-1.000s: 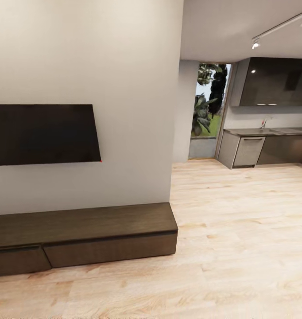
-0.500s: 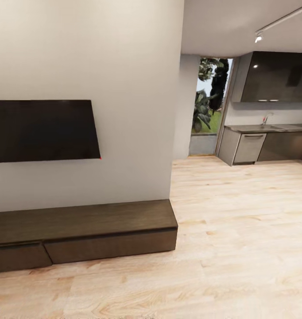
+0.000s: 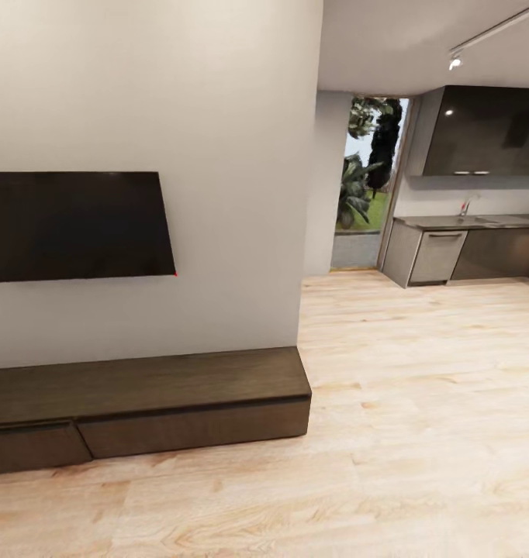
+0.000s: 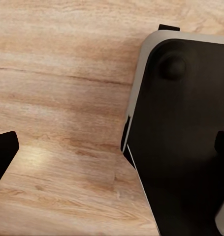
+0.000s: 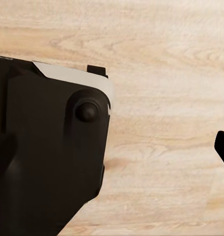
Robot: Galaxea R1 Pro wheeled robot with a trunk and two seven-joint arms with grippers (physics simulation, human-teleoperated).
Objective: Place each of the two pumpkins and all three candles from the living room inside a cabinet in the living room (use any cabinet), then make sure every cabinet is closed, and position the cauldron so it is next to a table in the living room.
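Observation:
The cabinet (image 3: 156, 387) is a long low dark-brown unit against the white wall, under a wall-mounted TV (image 3: 74, 225). Its top is bare. The wide right drawer front (image 3: 195, 430) looks shut, and the left front (image 3: 32, 448) seems to stand slightly proud of it. The pumpkins, candles, cauldron and table are out of view. My left gripper (image 4: 112, 147) hangs open over the wood floor, one black fingertip (image 4: 3, 152) at each side of the wrist view. My right gripper (image 5: 112, 152) is also open above the floor, with nothing between its fingers.
Light wood floor (image 3: 420, 434) stretches right of the cabinet towards a kitchen with dark units (image 3: 466, 252) and a glass door (image 3: 365, 178). The wall's corner (image 3: 302, 310) ends at the cabinet's right end. The robot's black base (image 4: 185, 137) (image 5: 48, 157) lies under both grippers.
The whole head picture has shifted slightly upward, so the camera has moved. Nothing in the room has changed place.

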